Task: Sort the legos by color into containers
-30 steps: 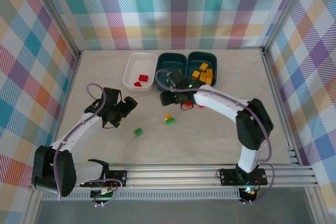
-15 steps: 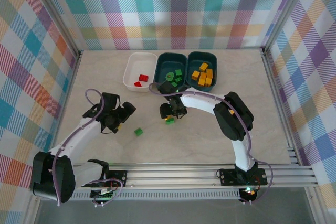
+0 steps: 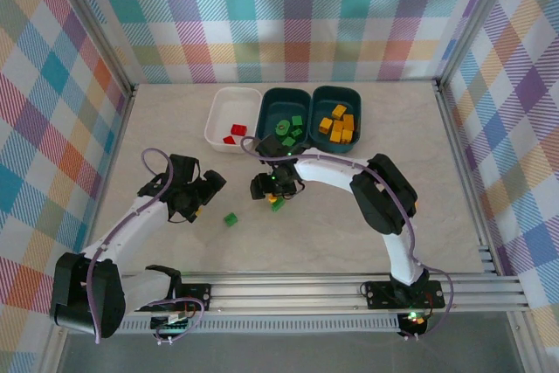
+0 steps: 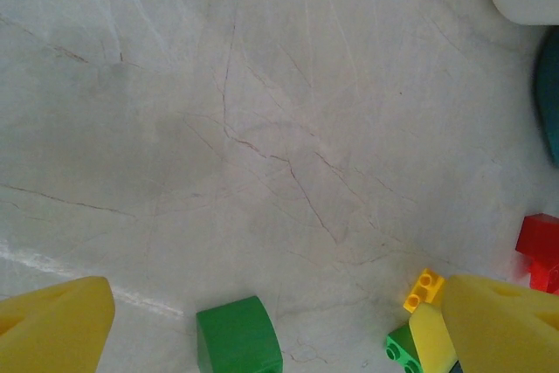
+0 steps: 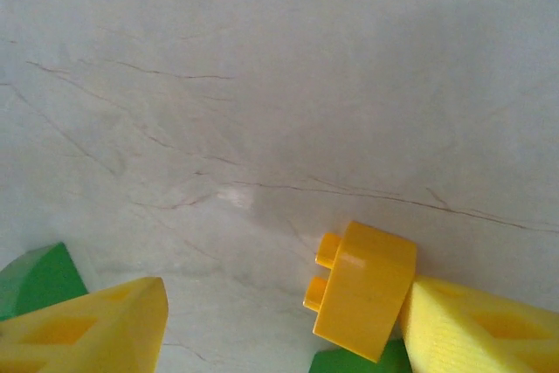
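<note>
My right gripper (image 3: 272,191) (image 5: 284,321) is low over a yellow-orange lego (image 5: 362,299) beside a green lego (image 3: 278,203). The jaws are open: the yellow-orange lego leans against the right finger (image 5: 480,329), and the left finger (image 5: 96,325) stands well apart. My left gripper (image 3: 206,189) (image 4: 278,303) is open, with a loose green lego (image 3: 231,218) (image 4: 238,336) just in front of it. The white container (image 3: 213,120) holds two red legos. The middle teal container (image 3: 265,120) holds green ones, the right teal container (image 3: 356,120) yellow-orange ones.
A red lego (image 4: 541,246) lies on the table beyond the yellow-and-green pair (image 4: 424,290). The three containers stand side by side at the back. Metal rails edge the table at the front and sides.
My right gripper has swung left and toward the near edge, away from the containers, down to the yellow-and-green pair, and its jaws have narrowed. The left arm has barely shifted.
</note>
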Motion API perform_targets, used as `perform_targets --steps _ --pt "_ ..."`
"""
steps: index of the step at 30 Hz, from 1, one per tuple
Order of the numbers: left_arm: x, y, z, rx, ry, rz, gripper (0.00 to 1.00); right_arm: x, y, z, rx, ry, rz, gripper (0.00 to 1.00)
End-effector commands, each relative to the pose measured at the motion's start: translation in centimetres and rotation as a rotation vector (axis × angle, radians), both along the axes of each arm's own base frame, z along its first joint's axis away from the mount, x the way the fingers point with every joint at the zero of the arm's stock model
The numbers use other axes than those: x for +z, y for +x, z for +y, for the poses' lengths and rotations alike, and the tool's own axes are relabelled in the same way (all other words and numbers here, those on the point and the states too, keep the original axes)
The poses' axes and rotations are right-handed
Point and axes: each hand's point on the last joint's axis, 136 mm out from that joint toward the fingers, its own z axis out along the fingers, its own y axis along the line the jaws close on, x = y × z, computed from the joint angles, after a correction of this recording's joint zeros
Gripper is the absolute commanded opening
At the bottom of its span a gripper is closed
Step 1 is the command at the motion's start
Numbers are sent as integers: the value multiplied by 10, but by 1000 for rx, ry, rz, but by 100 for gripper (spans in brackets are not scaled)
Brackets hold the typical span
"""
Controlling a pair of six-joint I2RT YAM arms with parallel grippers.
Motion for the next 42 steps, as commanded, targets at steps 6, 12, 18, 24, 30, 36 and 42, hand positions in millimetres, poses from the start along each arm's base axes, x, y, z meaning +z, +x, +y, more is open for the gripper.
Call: perform_targets --steps 6,12,18,24,30,36,42 --pt "-4 -2 2 -3 6 9 96 -11 -1 -18 71 -183 -107 69" --pt "-11 0 -1 -5 -5 29 96 -22 -3 -25 92 -239 -122 56" --pt "-13 -1 -1 -4 -3 34 96 -23 2 -10 108 -217 -136 38" --pt "-11 -1 0 -8 6 34 96 -24 10 -11 118 -250 -168 30" --pt "-14 1 -2 -13 3 44 96 -3 21 -8 110 -225 -238 27" --pt "-12 -4 -8 6 -46 93 95 36 60 -17 47 -167 -307 26" --pt "-3 -13 -20 40 -135 103 95 70 143 -94 -152 -164 -379 26"
